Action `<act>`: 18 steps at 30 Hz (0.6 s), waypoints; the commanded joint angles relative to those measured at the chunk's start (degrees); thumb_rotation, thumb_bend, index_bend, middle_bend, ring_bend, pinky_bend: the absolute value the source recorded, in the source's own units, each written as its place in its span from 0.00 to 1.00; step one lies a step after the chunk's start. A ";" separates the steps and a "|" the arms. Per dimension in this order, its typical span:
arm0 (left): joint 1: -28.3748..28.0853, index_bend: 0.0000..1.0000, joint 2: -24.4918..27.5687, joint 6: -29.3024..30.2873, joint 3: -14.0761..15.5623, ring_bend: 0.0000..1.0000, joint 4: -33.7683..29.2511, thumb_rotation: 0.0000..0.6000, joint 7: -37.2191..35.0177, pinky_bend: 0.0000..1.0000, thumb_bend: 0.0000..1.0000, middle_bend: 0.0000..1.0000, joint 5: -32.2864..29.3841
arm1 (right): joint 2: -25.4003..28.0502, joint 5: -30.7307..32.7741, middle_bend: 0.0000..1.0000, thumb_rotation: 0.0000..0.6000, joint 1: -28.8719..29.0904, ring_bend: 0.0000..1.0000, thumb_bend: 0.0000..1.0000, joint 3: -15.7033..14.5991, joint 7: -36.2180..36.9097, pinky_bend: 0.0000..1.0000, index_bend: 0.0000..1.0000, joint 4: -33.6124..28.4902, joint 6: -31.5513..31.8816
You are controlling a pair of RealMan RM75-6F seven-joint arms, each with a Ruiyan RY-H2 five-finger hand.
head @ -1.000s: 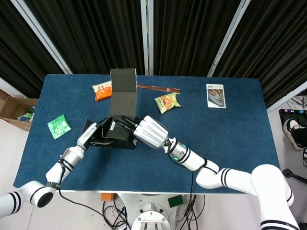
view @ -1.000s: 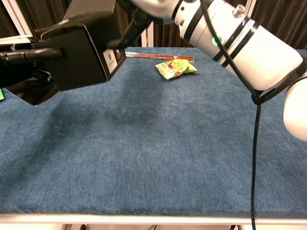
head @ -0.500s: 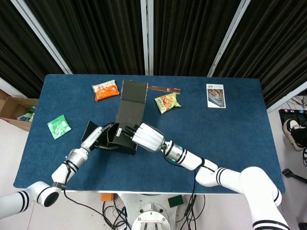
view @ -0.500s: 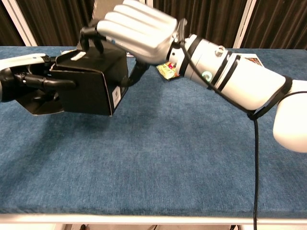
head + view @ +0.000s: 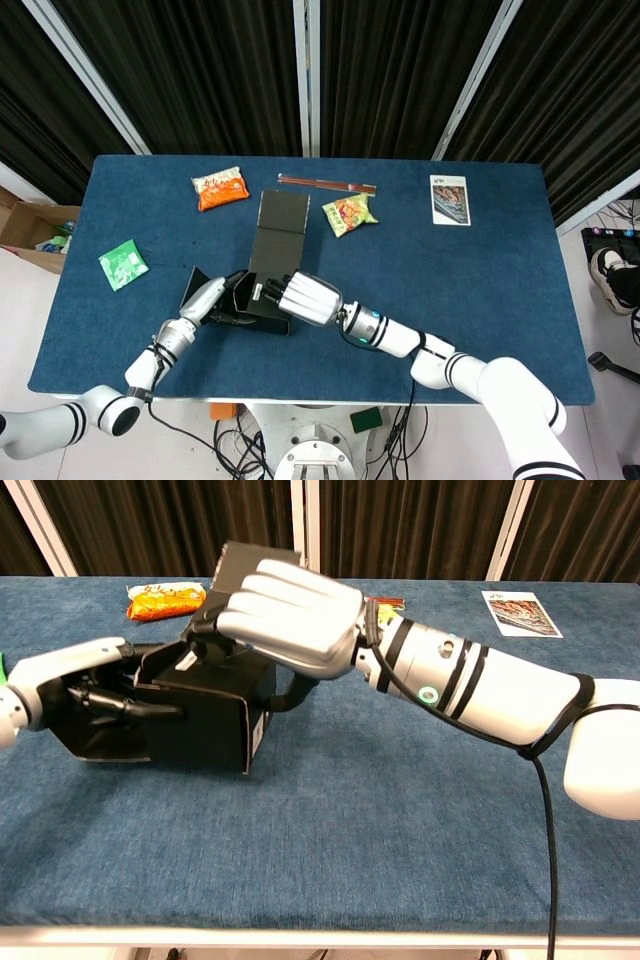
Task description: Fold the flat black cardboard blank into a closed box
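Observation:
The black cardboard box (image 5: 262, 308) (image 5: 215, 720) is held just above the blue table, partly folded. Its long lid flap (image 5: 281, 228) (image 5: 255, 560) stands open and points away from me. My right hand (image 5: 305, 298) (image 5: 290, 615) lies over the box's top, fingers curled down over the upper wall and gripping it. My left hand (image 5: 213, 297) (image 5: 70, 675) is at the box's open left end, fingers reaching across that end and holding the side flap there. The box's inside is hidden by both hands.
An orange snack packet (image 5: 220, 188) (image 5: 165, 600) lies at the far left. A thin red stick (image 5: 325, 183) and a yellow-green packet (image 5: 349, 213) lie behind the box. A booklet (image 5: 449, 200) (image 5: 518, 613) lies far right, a green packet (image 5: 123, 264) at the left edge.
Both hands have brought the box down close to the table and closer to me. The lid flap has tilted further back.

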 commanded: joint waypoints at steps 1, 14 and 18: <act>0.70 0.31 -1.72 1.45 0.93 0.68 2.04 0.75 1.67 0.93 0.00 0.31 0.95 | -1.85 -1.18 0.44 1.00 -0.15 0.72 0.15 -1.46 1.35 1.00 0.38 3.17 1.41; 1.24 0.24 -2.31 2.79 1.59 0.67 3.06 0.75 4.16 0.92 0.00 0.27 2.09 | -3.27 -2.16 0.45 1.00 0.22 0.72 0.17 -3.48 2.65 1.00 0.39 6.32 2.17; 1.20 0.23 -2.21 3.04 1.62 0.67 2.83 0.73 5.11 0.92 0.00 0.27 2.35 | -3.01 -2.19 0.44 1.00 0.34 0.72 0.17 -3.77 2.15 1.00 0.40 5.80 1.98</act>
